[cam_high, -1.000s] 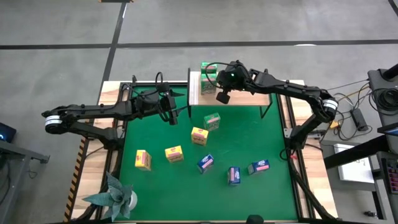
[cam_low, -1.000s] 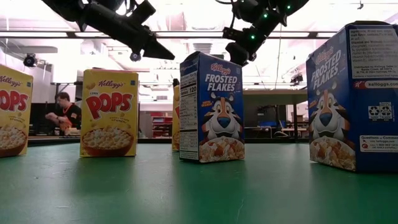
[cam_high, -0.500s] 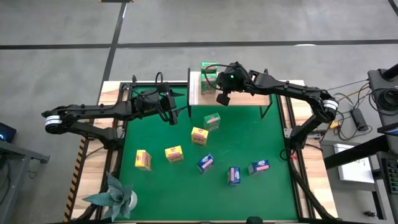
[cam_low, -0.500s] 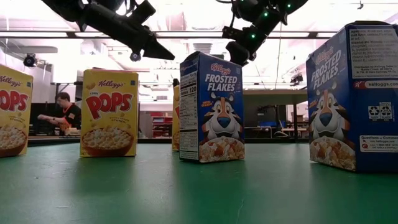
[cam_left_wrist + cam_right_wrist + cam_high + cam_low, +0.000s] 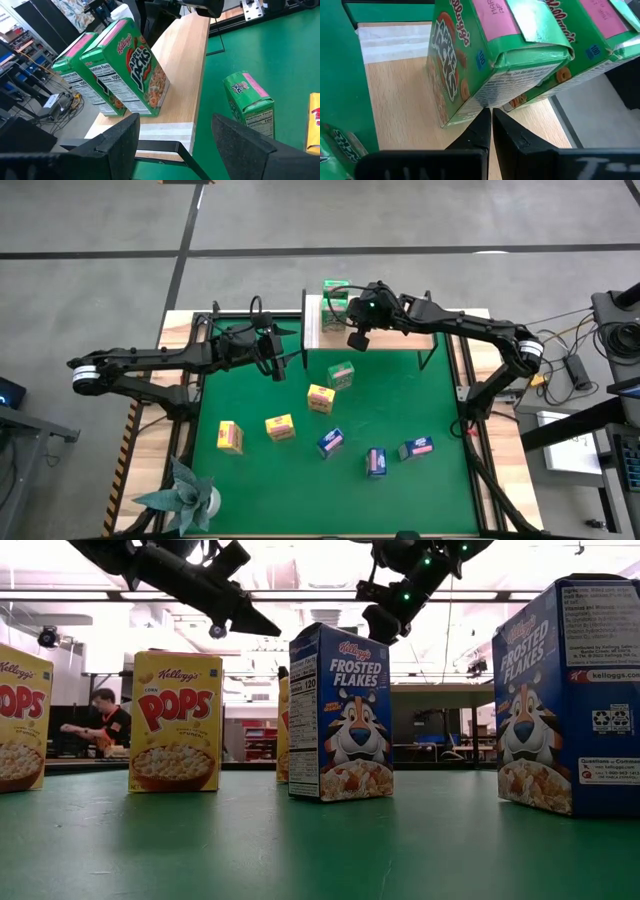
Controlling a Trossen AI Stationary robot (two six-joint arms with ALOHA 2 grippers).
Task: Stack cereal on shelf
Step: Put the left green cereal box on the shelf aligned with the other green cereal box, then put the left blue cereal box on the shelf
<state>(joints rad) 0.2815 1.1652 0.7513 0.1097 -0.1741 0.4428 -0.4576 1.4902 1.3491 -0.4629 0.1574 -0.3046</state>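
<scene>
Two green cereal boxes (image 5: 335, 298) stand upright side by side on the wooden shelf (image 5: 312, 325) at the mat's far edge, also seen as boxes (image 5: 132, 70) on the plank (image 5: 187, 75). My right gripper (image 5: 490, 114) is shut, and its tips sit low against the nearer green box (image 5: 495, 50). My left gripper (image 5: 175, 145) hangs open above the mat just off the shelf's left end (image 5: 275, 365). A third green box (image 5: 341, 375), three yellow boxes (image 5: 280, 426) and three blue boxes (image 5: 376, 462) stand scattered on the green mat. My right gripper's shut fingertips (image 5: 482, 120) point at the bottom edge of the nearer green box's narrow side (image 5: 485, 97), slanting down toward the shelf. I cannot tell whether they touch it. The box stands upright on the plank.
A folded teal paper plant (image 5: 185, 495) sits at the mat's near left corner. The low view shows yellow (image 5: 175, 720) and blue (image 5: 340, 710) boxes upright on the mat, and a person sits far off in the room. The shelf plank to the right of the green boxes lies under my right arm.
My right gripper has edged a little toward the table's left, staying at the green boxes on the shelf. The boxes show no shift.
</scene>
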